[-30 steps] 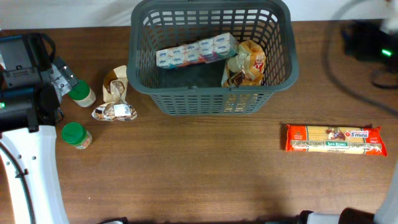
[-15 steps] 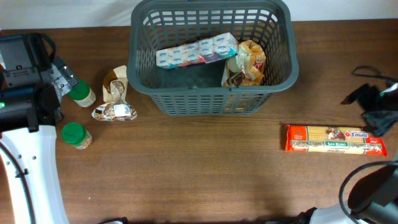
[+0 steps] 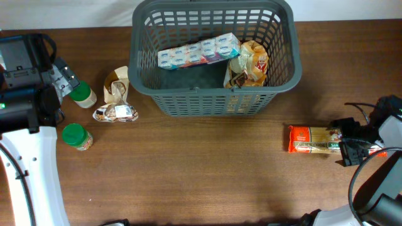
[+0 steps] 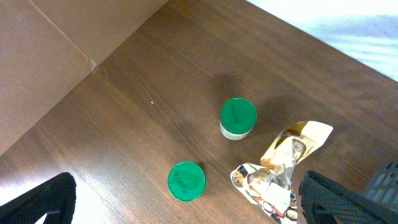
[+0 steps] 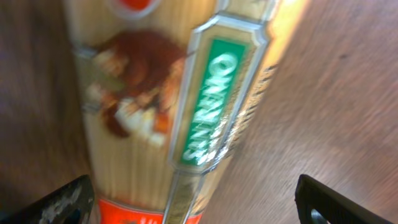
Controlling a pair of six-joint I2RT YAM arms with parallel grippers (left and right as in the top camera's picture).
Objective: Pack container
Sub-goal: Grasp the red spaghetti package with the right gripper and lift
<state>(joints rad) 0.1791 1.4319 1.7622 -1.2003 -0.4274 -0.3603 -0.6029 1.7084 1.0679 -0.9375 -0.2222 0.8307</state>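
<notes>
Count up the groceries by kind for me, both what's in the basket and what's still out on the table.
Green-lidded jars: 2
Snack bags: 2, one on the table, one in the basket
Tissue pack: 1
Spaghetti packet: 1
Total: 6, with 2 in the basket and 4 on the table.

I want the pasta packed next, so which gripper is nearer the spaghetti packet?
Right. The right gripper hovers directly over the spaghetti packet, with its fingers on either side of it. The left gripper sits far off beside a green-lidded jar.
</notes>
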